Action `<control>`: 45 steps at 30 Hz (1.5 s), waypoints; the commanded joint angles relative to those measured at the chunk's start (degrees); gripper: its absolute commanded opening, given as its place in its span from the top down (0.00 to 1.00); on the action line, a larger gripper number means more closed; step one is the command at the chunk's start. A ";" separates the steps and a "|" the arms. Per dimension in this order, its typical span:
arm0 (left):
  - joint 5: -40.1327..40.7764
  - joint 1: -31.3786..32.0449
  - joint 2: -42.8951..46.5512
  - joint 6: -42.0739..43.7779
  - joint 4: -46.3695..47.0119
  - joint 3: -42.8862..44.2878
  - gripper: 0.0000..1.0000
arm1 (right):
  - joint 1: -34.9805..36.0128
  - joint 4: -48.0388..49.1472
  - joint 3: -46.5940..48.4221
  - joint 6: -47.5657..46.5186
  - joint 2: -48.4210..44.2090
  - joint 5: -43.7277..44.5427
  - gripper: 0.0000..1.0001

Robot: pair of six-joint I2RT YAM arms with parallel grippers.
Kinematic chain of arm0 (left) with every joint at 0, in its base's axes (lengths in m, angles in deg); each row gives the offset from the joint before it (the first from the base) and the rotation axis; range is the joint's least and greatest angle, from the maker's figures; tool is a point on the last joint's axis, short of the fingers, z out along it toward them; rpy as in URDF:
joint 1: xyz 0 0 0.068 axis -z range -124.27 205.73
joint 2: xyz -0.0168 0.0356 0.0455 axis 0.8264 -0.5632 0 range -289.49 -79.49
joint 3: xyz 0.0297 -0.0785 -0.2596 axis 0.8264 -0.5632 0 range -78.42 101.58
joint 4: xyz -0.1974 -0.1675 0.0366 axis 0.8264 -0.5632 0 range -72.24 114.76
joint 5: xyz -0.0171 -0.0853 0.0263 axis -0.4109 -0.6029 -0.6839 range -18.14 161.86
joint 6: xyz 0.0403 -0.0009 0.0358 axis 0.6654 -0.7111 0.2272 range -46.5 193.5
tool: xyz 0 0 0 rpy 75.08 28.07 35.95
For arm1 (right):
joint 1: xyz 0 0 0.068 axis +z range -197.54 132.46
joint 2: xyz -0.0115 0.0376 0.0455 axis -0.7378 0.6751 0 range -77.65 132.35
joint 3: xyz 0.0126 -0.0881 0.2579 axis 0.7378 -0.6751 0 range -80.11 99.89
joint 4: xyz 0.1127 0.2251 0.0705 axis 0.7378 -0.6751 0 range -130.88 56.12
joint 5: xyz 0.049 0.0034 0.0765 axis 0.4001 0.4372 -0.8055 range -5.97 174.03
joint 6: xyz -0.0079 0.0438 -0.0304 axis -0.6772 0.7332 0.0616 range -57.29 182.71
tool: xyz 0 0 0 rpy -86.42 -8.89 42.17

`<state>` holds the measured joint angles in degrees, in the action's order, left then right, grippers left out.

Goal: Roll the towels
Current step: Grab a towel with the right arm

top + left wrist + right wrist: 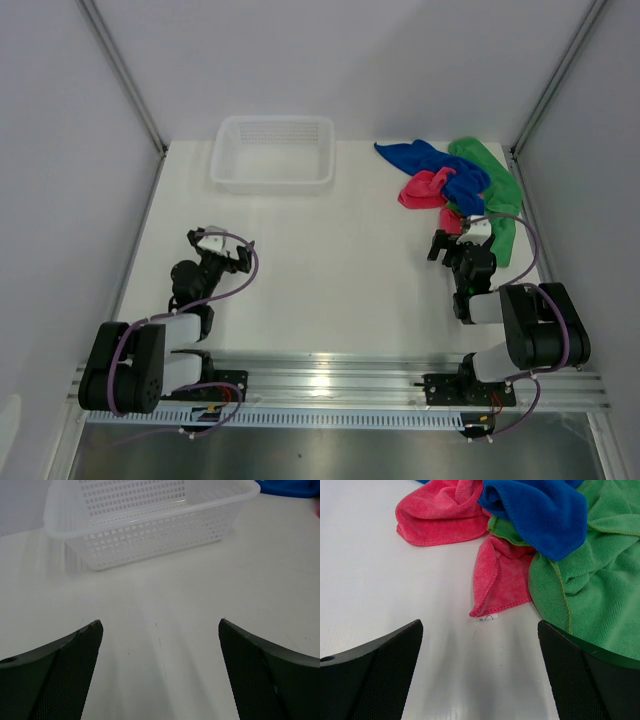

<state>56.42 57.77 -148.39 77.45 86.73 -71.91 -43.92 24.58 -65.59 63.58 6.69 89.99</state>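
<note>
Right pincer (480, 625) stands spread and empty just short of the crumpled, overlapping fuzzy towels (455, 180), pink-red (442, 512), blue (540, 515) and green (592, 590), heaped at the far right of the white tabletop (380, 590), while the left pincer (160, 624), equally spread, faces the rectangular white mesh basket (150, 535).

The blue towel (432, 160) is draped, crumpled, over the other two at about two o'clock in the overhead view. The green towel (492, 172) is spread beneath it, trailing toward five o'clock. The pink-red towel (425, 188) is bunched at the heap's eight o'clock side and partly covered. None is rolled.
</note>
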 commanded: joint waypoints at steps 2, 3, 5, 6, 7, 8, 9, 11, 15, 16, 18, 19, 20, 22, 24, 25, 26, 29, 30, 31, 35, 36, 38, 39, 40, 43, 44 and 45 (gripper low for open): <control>-1.17 -0.46 0.17 -1.13 1.83 1.41 0.00 | -0.71 0.96 1.38 0.54 0.13 -1.46 0.01; -1.17 -0.46 0.09 -1.13 1.83 1.41 0.00 | -0.98 0.61 1.47 0.02 -0.05 -3.21 0.01; -1.17 -0.46 0.09 -1.13 1.83 1.32 0.01 | -2.03 -4.99 4.09 -0.60 -1.01 -9.44 0.01; -1.26 -0.46 0.09 -1.13 1.66 1.49 0.00 | -2.04 -10.67 6.28 -2.34 -4.41 -11.82 0.01; -1.43 -0.55 0.17 -1.13 2.27 1.50 0.01 | -1.86 -22.74 12.31 -2.01 -6.36 -11.58 0.01; -2.91 -0.90 0.52 -1.22 2.01 1.50 0.00 | -2.12 -27.38 15.24 -0.18 -8.20 -10.19 0.01; -4.67 -1.42 4.09 -0.70 -2.52 1.93 0.00 | -2.38 -31.43 17.79 2.45 -11.70 -8.96 0.01; -10.71 -1.87 9.11 0.09 -21.10 9.29 0.03 | -2.47 -41.46 25.07 5.63 -14.45 -7.11 0.05; -21.55 -3.45 8.37 7.03 -65.68 33.10 0.07 | -2.47 -58.25 39.41 10.91 -14.56 5.01 0.08; -21.56 -3.36 8.00 8.09 -71.32 40.10 0.07 | -2.56 -65.50 42.40 11.78 -12.98 7.99 0.07; -22.00 -3.45 9.48 10.54 -83.47 42.62 0.07 | -2.74 -70.65 51.10 11.01 -9.21 9.51 0.07; -21.30 -3.45 10.62 13.08 -86.03 42.89 0.07 | -2.65 -74.50 53.57 10.31 -4.84 10.30 0.07; -20.60 -3.45 11.76 14.32 -89.97 43.15 0.05 | -2.82 -76.19 56.03 9.86 -2.45 10.65 0.07; -17.54 -3.36 14.83 16.78 -92.64 42.37 0.04 | -2.83 -80.42 62.71 8.72 4.65 12.92 0.09; -14.89 -3.45 15.38 17.23 -95.45 42.10 0.04 | -3.09 -82.52 67.01 7.75 8.81 14.17 0.12; -13.75 -3.45 15.03 17.06 -95.90 42.10 0.04 | -3.09 -83.15 67.91 7.66 12.31 14.43 0.13; -12.17 -3.45 14.68 16.97 -96.16 41.40 0.04 | -4.66 -83.59 68.70 7.58 13.91 14.00 0.13; -11.02 -3.36 13.19 16.88 -96.78 40.61 0.04 | -6.07 -83.25 69.15 7.14 19.61 10.15 0.11; -11.01 -3.36 13.01 16.88 -96.78 40.52 0.04 | -6.17 -83.15 69.15 7.05 20.60 9.78 0.11; -10.93 -3.36 12.48 16.88 -96.78 40.52 0.04 | -6.17 -83.15 69.15 6.70 22.26 9.25 0.11; -10.49 -3.45 11.60 16.36 -95.99 40.43 0.04 | -6.17 -81.84 68.62 5.91 24.56 8.02 0.30; -10.40 -3.45 11.51 16.27 -95.73 40.26 0.04 | -6.17 -81.49 68.45 5.90 24.56 8.19 0.39; -10.31 -3.45 11.25 16.18 -95.81 40.34 0.04 | -6.17 -80.26 67.66 5.82 24.04 8.55 0.60; -10.14 -3.45 11.16 16.18 -95.81 40.17 0.04 | -6.17 -79.73 67.48 5.47 23.86 8.55 0.68; -10.05 -3.45 11.07 16.09 -95.81 40.25 0.04 | -6.25 -79.46 67.48 5.38 23.77 8.55 0.83; -9.87 -3.45 11.07 16.01 -95.81 40.26 0.04 | -6.17 -79.99 68.00 5.38 22.63 9.86 1.00; -9.96 -3.36 11.07 15.92 -95.81 40.34 0.04 | -6.08 -79.64 67.74 5.29 22.02 10.13 1.00; -10.13 -3.45 11.07 15.92 -95.90 40.34 0.04 | -6.08 -79.46 67.57 5.03 20.53 10.82 1.00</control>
<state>46.21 54.80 -137.31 93.09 -9.11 -31.74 -50.17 -56.71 1.34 69.28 31.63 98.88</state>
